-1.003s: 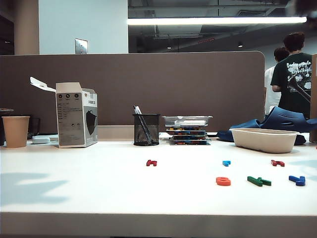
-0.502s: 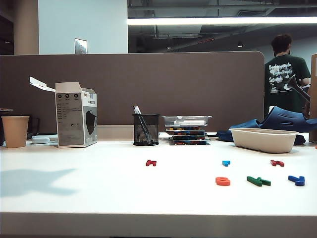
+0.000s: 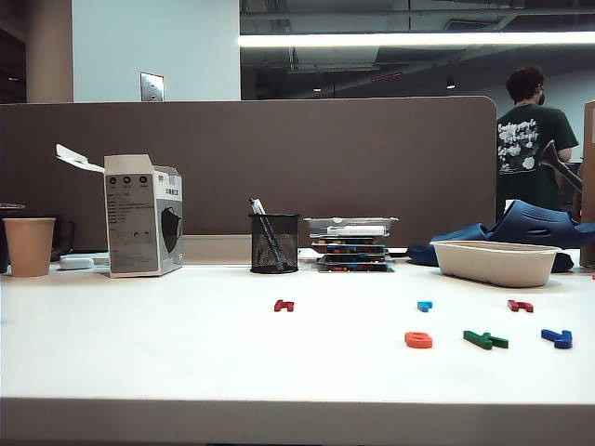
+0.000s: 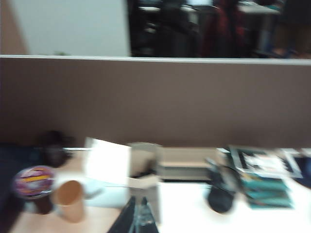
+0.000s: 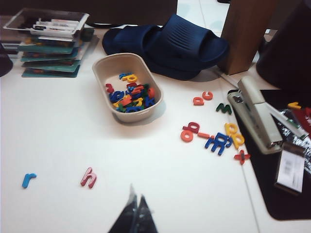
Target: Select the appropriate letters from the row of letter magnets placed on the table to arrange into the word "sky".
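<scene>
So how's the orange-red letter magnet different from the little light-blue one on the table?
The orange-red letter is rounded and clearly bigger; the light-blue letter is smaller and thinner. The orange-red letter lies in the row nearer the table's front edge, beside the green letter; the light-blue letter lies in the row farther back. Both lie flat, untouched: neither the left gripper nor the shut right gripper is near them.
</scene>
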Action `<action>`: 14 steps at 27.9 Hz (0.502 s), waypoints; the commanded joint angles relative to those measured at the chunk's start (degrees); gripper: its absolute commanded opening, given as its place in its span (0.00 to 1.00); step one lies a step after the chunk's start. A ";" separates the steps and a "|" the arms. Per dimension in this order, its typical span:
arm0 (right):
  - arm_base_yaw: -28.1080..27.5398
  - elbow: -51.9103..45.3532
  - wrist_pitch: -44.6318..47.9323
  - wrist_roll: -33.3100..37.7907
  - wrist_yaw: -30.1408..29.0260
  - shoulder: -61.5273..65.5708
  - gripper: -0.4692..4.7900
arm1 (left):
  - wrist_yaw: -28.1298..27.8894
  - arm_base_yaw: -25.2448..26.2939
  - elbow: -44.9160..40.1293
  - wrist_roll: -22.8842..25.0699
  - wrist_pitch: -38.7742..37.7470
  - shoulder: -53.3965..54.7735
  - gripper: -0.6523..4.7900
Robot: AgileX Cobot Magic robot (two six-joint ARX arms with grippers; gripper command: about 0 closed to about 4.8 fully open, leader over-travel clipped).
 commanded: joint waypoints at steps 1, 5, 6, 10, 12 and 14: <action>0.04 -3.50 2.67 0.79 0.02 -4.28 0.08 | 5.88 6.29 0.52 -0.17 -1.81 -1.29 0.11; 0.04 -7.69 3.34 0.79 0.00 -9.46 0.08 | 5.68 10.12 -0.76 0.59 -4.74 -4.17 0.11; 0.07 -8.98 3.85 0.79 -0.07 -10.86 0.08 | 5.68 10.25 -1.73 0.79 -4.70 -5.44 0.11; 0.46 -15.98 7.04 2.56 -5.55 -17.53 0.08 | 5.97 8.04 -11.67 -0.42 -4.46 -16.48 0.11; 0.48 -17.68 7.96 3.37 -6.69 -18.29 0.08 | 5.97 7.30 -15.06 -1.03 -4.46 -20.09 0.11; 0.50 -19.28 8.48 3.87 -9.25 -19.15 0.08 | 6.12 7.26 -18.58 -1.75 -4.46 -23.93 0.11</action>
